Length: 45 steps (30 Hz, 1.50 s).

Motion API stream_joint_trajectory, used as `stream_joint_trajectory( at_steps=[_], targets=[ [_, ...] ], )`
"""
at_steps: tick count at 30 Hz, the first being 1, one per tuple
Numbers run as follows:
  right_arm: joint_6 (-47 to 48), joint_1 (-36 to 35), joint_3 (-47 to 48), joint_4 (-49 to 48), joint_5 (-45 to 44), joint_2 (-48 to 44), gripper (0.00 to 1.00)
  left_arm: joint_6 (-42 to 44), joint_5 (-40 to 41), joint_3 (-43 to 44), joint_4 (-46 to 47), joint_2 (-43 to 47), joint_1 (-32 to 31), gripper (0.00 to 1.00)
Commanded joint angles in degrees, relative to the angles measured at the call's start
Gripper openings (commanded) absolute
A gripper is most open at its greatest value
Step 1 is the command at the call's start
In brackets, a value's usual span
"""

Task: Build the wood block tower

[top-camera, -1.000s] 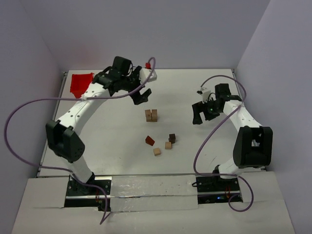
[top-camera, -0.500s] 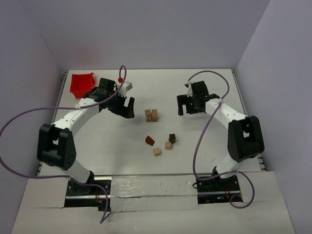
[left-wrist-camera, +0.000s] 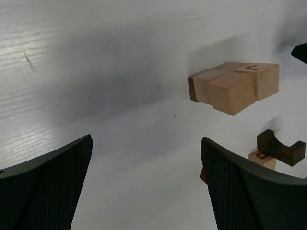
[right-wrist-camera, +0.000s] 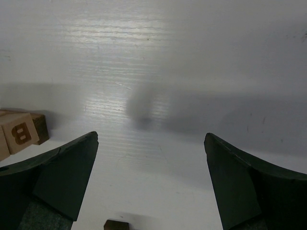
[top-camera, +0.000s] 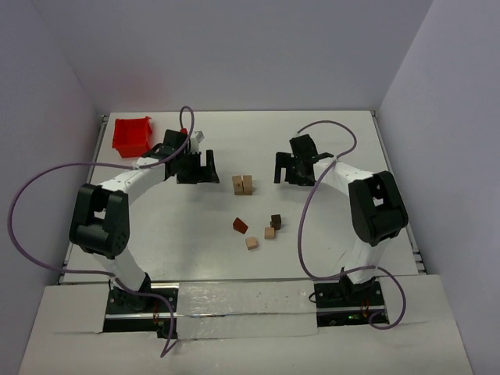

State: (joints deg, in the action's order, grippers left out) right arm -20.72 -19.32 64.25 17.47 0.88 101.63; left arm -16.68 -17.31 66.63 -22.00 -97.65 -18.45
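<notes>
A low cluster of tan wooden blocks stands mid-table; it is not a column. Closer to me lie a reddish-brown wedge, a dark brown block and two tan cubes. My left gripper is open and empty, low, left of the cluster. My right gripper is open and empty, right of it. The left wrist view shows its gripper, the cluster and a dark arched block. The right wrist view shows its gripper and a lettered block at the left edge.
A red plastic bin sits at the back left corner, behind the left arm. Purple cables loop off both arms. Grey walls close the table at the back and sides.
Both arms have come down beside the block cluster, the left from behind it, the right from the right side. Both grippers stay open. The blocks have not moved.
</notes>
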Motion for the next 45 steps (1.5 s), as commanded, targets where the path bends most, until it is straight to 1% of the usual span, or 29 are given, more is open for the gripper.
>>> stream_joint_trajectory(
  at_steps=[1,7,9,11,13,16,22,25,29,31,34,35,36,37,40,45],
  targets=[
    [-3.9,-1.6,1.9,-3.7,-1.2,1.1,0.98,-4.4,1.1,1.3,3.6,-1.7,0.3,0.99],
    [-4.6,-2.8,3.5,-3.9,-1.0,3.4,0.98,-4.8,2.8,1.8,3.3,-4.2,0.3,0.99],
    [-3.8,-3.0,4.6,-3.4,0.6,4.4,0.99,-4.3,2.8,2.2,3.0,-4.7,0.3,0.99],
    [-2.4,-3.1,4.8,-3.2,0.4,4.1,0.99,-3.9,3.2,2.3,2.5,-4.7,0.6,0.99],
    [-1.2,-2.9,5.2,-1.0,0.5,3.0,1.00,-3.8,3.6,2.1,2.2,-4.0,1.1,0.99],
    [0.8,-3.0,5.7,2.2,1.1,-2.3,1.00,-3.8,3.7,1.1,2.3,-2.6,2.7,0.99],
    [4.7,-3.1,4.6,4.7,3.6,-15.2,1.00,-3.0,5.4,-2.3,2.6,2.2,6.7,0.99],
    [3.3,-5.9,7.7,7.0,1.7,-16.6,1.00,-2.3,6.5,-2.8,1.9,4.2,9.5,0.99],
    [0.2,-11.4,14.9,12.5,-3.5,-11.2,1.00,-0.9,7.5,-3.2,0.8,6.2,12.6,0.99],
    [-2.6,-14.0,23.9,17.7,-5.5,-5.6,1.00,-0.5,7.9,-3.4,0.5,7.1,14.8,0.99],
    [-6.6,-16.9,33.0,25.0,-8.6,2.2,1.00,0.1,8.1,-3.7,0.2,8.7,16.6,0.99],
    [-7.4,-17.5,35.9,29.1,-9.6,4.6,1.00,0.3,8.2,-3.8,0.2,9.0,17.1,0.99],
    [-8.5,-18.0,40.4,31.8,-10.4,8.5,1.00,0.4,8.2,-4.0,0.1,9.4,17.5,0.99],
    [-9.1,-18.4,42.6,33.0,-10.9,10.7,1.00,0.5,8.2,-4.4,0.2,9.9,18.1,0.99],
    [-10.6,-19.6,43.1,33.0,-11.0,12.1,1.00,0.4,8.0,-5.2,0.4,10.5,20.0,0.99],
    [-13.0,-21.0,44.2,33.9,-12.2,14.0,1.00,0.8,7.8,-5.3,0.0,11.5,21.1,0.99]
  ],
)
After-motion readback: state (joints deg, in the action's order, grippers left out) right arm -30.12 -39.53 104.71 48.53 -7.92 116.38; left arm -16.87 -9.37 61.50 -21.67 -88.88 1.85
